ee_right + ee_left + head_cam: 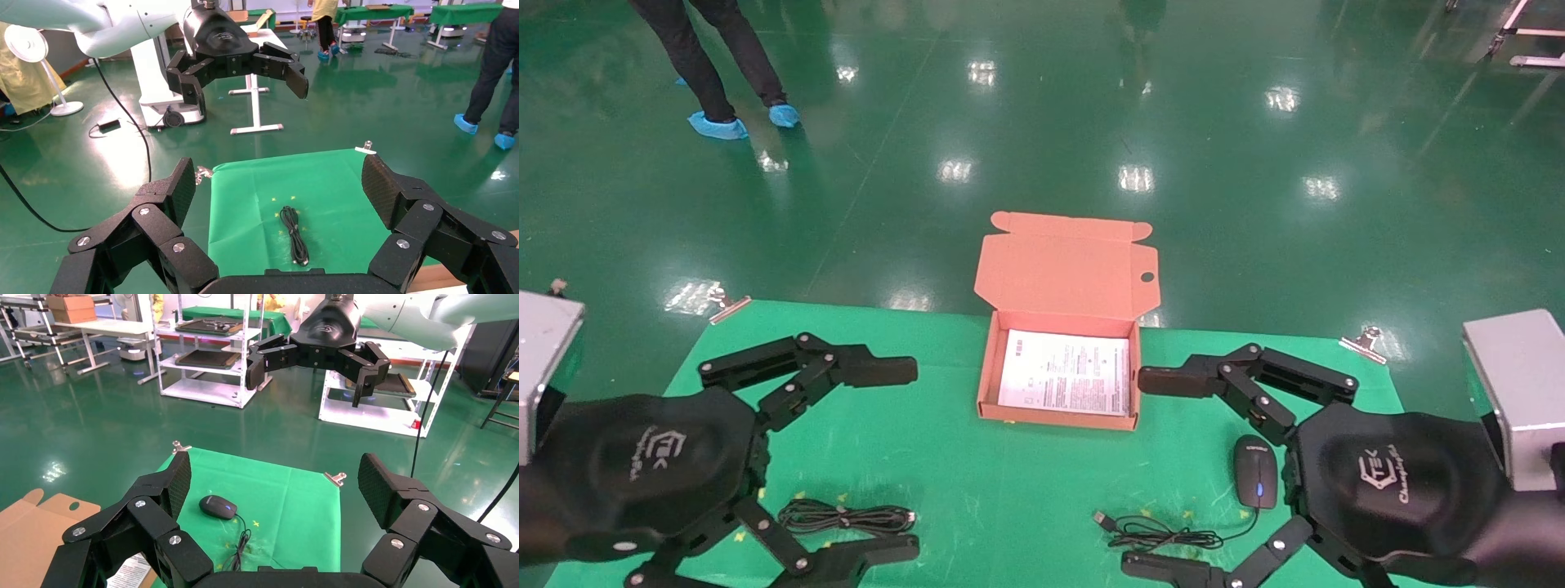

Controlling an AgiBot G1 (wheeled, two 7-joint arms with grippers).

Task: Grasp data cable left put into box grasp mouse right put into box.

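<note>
The open salmon-orange box (1062,269) stands at the table's far middle, with a white printed sheet (1065,371) in it. The data cable (846,516), a narrow black bundle, lies on the green cloth between the open fingers of my left gripper (895,461), which hovers above it. The black mouse (1254,480) with its blue-lit wheel and cord (1164,535) lies near my open, empty right gripper (1152,474). The left wrist view shows the mouse (218,506) beyond its own gripper (276,478). The right wrist view shows the cable (294,236) beyond its gripper (278,184).
The green cloth (977,490) is held by metal clips (730,304) (1365,341) at its far corners. The grey box shapes at both sides are parts of my arms. A person in blue shoe covers (719,122) stands on the floor far left.
</note>
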